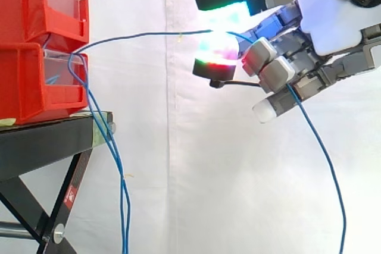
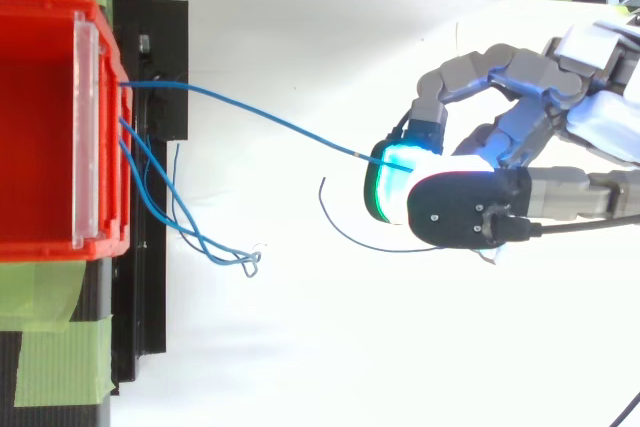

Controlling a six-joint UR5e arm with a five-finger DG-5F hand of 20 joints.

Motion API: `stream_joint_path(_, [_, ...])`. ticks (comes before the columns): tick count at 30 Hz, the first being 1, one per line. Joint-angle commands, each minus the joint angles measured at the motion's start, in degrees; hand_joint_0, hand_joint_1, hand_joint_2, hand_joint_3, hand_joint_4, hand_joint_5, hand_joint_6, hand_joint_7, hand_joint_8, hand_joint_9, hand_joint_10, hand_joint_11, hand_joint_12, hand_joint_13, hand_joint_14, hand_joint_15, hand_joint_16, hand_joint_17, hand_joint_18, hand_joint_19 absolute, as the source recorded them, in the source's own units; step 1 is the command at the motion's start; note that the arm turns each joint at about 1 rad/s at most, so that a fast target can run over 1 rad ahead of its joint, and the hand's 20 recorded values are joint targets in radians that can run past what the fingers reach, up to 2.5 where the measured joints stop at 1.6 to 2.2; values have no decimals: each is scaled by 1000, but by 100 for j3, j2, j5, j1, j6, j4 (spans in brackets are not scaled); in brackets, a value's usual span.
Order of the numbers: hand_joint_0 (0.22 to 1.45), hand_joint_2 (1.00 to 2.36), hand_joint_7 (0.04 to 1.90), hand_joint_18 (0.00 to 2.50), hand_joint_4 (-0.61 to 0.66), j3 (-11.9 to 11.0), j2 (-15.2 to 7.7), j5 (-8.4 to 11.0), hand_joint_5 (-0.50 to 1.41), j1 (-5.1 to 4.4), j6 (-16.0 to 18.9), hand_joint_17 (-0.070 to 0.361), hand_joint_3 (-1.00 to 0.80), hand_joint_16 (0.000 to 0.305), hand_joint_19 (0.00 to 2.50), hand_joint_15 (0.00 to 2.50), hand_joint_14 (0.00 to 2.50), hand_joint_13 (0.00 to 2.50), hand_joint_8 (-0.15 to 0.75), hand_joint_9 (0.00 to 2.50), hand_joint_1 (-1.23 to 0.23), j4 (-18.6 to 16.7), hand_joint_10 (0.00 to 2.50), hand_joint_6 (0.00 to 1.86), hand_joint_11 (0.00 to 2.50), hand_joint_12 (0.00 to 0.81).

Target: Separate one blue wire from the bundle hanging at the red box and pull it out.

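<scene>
Hand (image 1: 333, 25): reaches in level, well clear of the bins, with its fingers pointing towards them and the thumb uppermost in the side view.
Grip: closed in a pinch on the blue wire (image 1: 143, 34); two glowing pads (image 1: 221, 52) meet on it (white, cyan and green, with a red edge), and the other fingers are curled in below.
Wire at the hand: it enters the pinch from the bin side, and in the side view its free tail comes out under the curled fingers and curves gently down and away from the bins.
Wire beyond the hand: it spans open air in a shallow line, away from the hand to the front of the bins.
Seen from above: the wire meets the red bin (image 2: 40, 242) at its clear front panel, apart from the other strands.
Bundle (image 1: 116, 159): far from the hand, looped blue strands drop from the lower red box (image 1: 24, 81) past the stand's edge; from above their ends lie tangled together.
Upper red box (image 1: 24, 4): stacked on the lower one.
Stand (image 1: 36, 141): black, under the boxes.
Writing: a small red sticker (image 1: 70, 194) on the stand's leg, too small to read.
Tape (image 2: 60, 347): green strips beside the bin.
Curtain (image 1: 178, 176): white, behind everything.
</scene>
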State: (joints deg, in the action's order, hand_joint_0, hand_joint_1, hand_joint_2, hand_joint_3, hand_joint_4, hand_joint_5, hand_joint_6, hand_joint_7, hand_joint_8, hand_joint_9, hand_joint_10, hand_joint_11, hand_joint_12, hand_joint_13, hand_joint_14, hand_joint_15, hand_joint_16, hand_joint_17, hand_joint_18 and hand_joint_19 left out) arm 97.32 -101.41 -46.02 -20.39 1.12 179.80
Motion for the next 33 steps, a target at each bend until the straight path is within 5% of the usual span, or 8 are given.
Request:
stream_joint_path(1, [612,1004,1141,867,68,-2,16,32,-129,0,-15,155,49,69,459,991,24,1246,450,1294,-761,47,16,869,1221,527])
stream_joint_path(21, [614,1001,1155,799,99,-2,7,67,-124,0,-41,163,46,72,401,699,19,931,452,1194,-767,12,17,866,1104,533])
stream_joint_path(33, [608,1014,1161,773,76,-2,16,67,-123,0,-41,163,41,72,400,629,17,849,428,691,-769,-6,12,864,841,535])
